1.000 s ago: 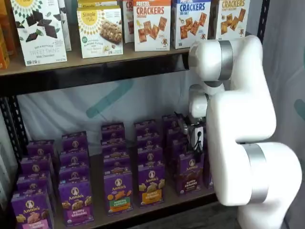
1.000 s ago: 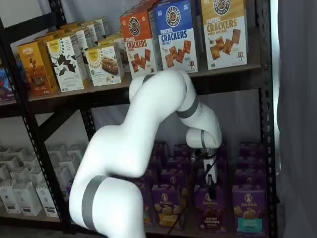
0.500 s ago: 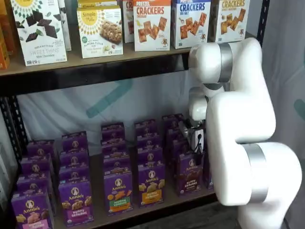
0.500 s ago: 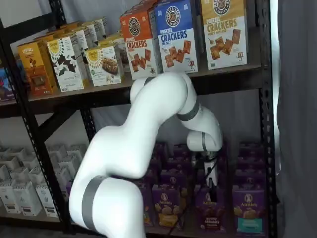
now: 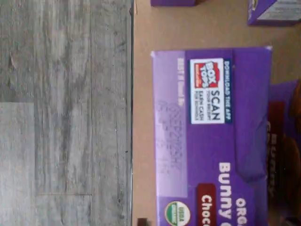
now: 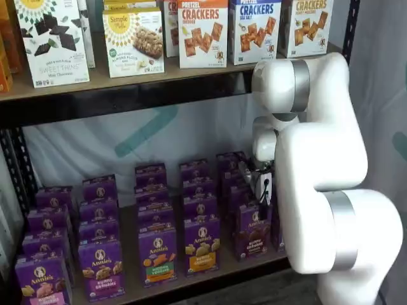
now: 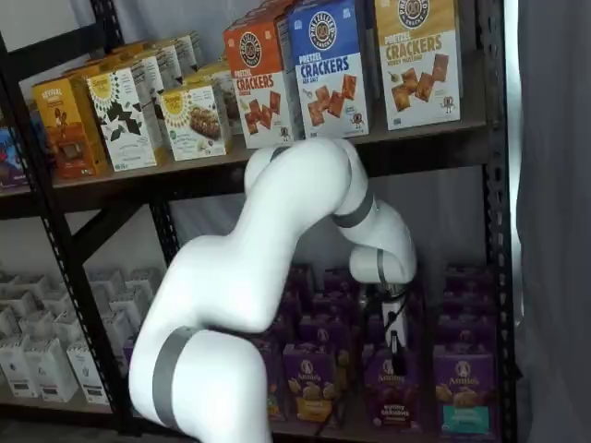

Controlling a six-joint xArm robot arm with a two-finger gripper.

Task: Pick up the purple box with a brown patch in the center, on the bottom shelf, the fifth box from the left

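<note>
The purple box with a brown patch (image 6: 252, 232) stands at the front of its row on the bottom shelf, in both shelf views (image 7: 391, 388). The wrist view shows its purple top (image 5: 211, 136) from above, with a Box Tops label and a brown patch. My gripper (image 7: 397, 355) is down at this box with a cable beside it. In a shelf view it shows as dark fingers (image 6: 262, 190) over the row, partly hidden by the arm. No gap between the fingers shows, and the front box is between them.
Rows of similar purple boxes (image 6: 158, 254) fill the bottom shelf, one with a teal patch (image 7: 462, 392) to the right. Cracker boxes (image 6: 203, 33) stand on the shelf above. The shelf board's front edge (image 5: 133, 117) and the grey wood floor (image 5: 66, 113) show in the wrist view.
The gripper has moved slightly lower toward the front box of the row. The boxes have not moved.
</note>
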